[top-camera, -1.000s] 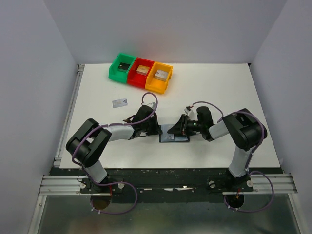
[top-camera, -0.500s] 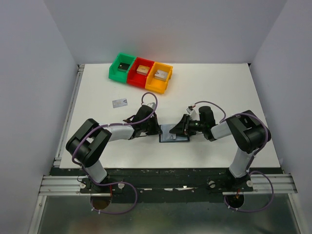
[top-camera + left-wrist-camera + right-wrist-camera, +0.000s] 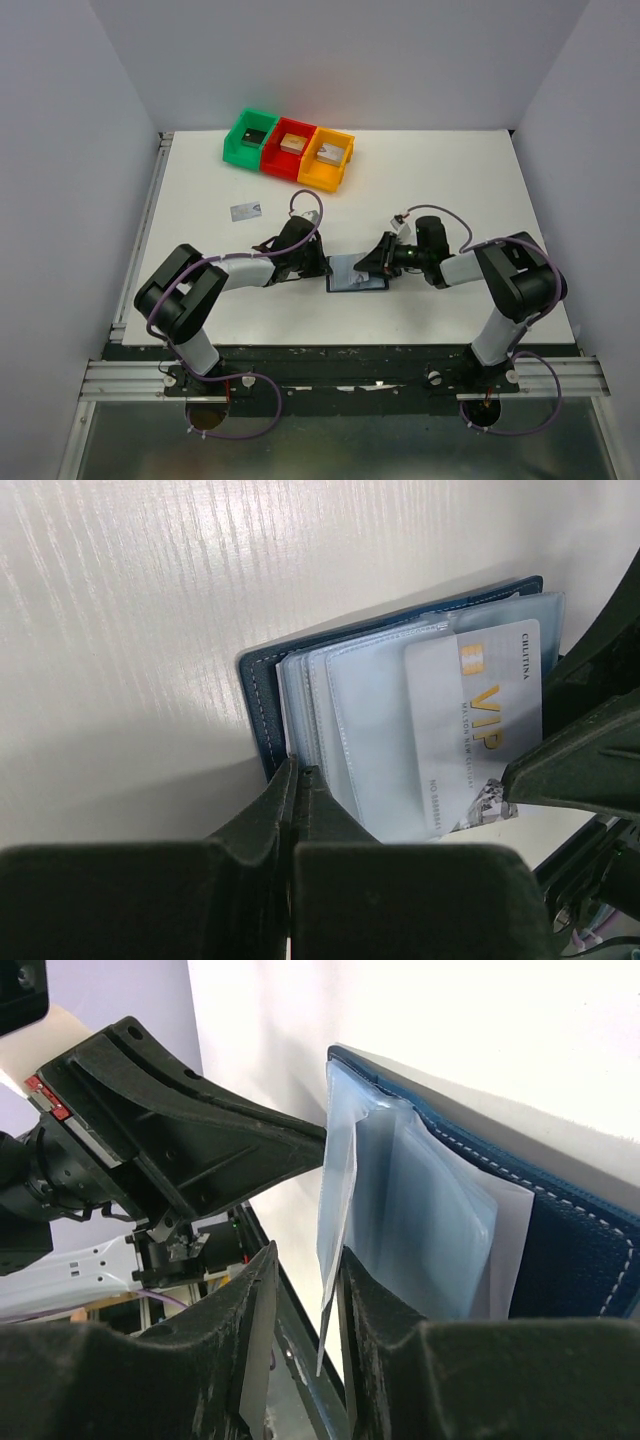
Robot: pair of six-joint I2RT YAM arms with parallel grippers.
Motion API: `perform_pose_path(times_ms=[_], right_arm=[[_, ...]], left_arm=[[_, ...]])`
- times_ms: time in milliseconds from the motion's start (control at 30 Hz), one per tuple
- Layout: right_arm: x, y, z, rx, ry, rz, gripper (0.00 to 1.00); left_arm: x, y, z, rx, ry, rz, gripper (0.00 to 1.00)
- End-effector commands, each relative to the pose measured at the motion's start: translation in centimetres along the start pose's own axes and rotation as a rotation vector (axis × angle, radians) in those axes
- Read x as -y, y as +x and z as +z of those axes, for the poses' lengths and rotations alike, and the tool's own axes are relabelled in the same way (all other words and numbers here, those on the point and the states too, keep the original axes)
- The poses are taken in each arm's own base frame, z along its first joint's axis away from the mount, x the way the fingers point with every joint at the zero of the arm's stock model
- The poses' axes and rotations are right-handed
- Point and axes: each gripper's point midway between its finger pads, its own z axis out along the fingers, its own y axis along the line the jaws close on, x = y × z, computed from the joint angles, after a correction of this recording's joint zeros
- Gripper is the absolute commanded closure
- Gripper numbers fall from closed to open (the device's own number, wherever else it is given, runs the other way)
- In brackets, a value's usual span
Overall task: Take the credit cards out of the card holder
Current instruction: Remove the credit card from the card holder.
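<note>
While the card holder (image 3: 357, 274) lies open on the white desk (image 3: 450, 180) between the two arms, near the front edge, both arms reach in low from either side. Its navy cover is flat on the desk and its stack of clear plastic sleeves faces up. The left end effector (image 3: 298, 776) has its fingers pressed together, with no gap between them, and their tips rest at the near edge of the holder, where the sleeves meet the blue cover. The right end effector (image 3: 306, 1256) has its fingers apart, and one clear sleeve (image 3: 340, 1190), lifted up off the stack, stands in the gap between them. The sleeve lies close against one finger and clear of the other, so it looks straddled and not pinched. A silver-grey card with gold VIP lettering (image 3: 480, 720) shows in the top sleeve in the left wrist view. Another silver card (image 3: 245, 210) lies by itself on the desk, well apart to the far left of the holder. At the back stand a green bin (image 3: 240, 138), a red bin (image 3: 278, 158) and an orange bin (image 3: 318, 172), side by side and touching, with a small block in each.
</note>
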Motion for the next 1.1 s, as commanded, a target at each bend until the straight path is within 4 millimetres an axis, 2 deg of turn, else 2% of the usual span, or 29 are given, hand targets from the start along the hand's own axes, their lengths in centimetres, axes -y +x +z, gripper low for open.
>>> perform_pose_path(times_ms=[0,333,667,800,900,933,1033,1067], right_arm=[[0.4,-0.1,-0.6,0.021,0.024,-0.016,0.63],[0.8,-0.4,-1.0,0.040,0.049,-0.009,0.72],[2.1,-0.7,-2.0,0.100,0.135,0.002,0.93],[1.3,-1.2,-3.1,0.121,0.176,-0.034,0.98],[0.1,-1.8,-4.2,0.133,0.225,-0.093,0.99],[-0.1,-1.9,-4.7,0.134,0.249,-0.117,0.99],[-2.2,-2.8,-6.2,0.155,0.280,-0.212,1.00],[-2.8,-2.9,-6.7,0.155,0.289,-0.246,1.00]], left_arm=[[-3.8,2.4,-0.5,-0.062,-0.141,-0.006,1.00],[-3.8,2.2,-0.8,-0.054,-0.138,-0.003,1.00],[-3.7,2.0,-1.0,-0.038,-0.133,0.001,1.00],[-2.6,0.8,-1.6,-0.011,-0.121,0.042,1.00],[-1.2,-0.8,-2.6,0.046,-0.099,0.067,1.00],[-0.6,-1.3,-2.9,0.064,-0.085,0.076,0.96],[1.6,-2.7,-4.5,0.089,-0.027,0.094,0.64],[2.7,-3.3,-5.2,0.105,-0.001,0.103,0.57]])
